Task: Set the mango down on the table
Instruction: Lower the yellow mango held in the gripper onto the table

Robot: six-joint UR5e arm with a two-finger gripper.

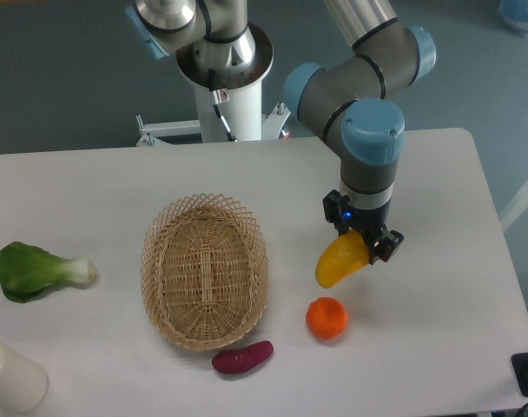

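Near edge: sweet potato (pixel 242 357), with orange (pixel 326 317) beside it.
Gripper (pixel 366 242): clamped on mango's (pixel 341 261) upper end.
Mango axis: slants down-left; you lower it onto table (pixel 429 295), right of orange.

Yellow-orange mango (pixel 340 261), tilted, gripped in tool (pixel 366 242), above white table (pixel 438 347)

The mango (pixel 341 260) is yellow, deepening to orange at its upper end. The round fruit (pixel 326 317) is plain orange, the sweet potato (pixel 242 357) purple. The basket (pixel 204 270) is pale straw in an open woven lattice. The leafy vegetable (pixel 36 270) is green with a whitish stem. The worktop (pixel 438 347) is white; the pincer (pixel 365 238) black; the arm (pixel 368 130) grey with light-blue caps.
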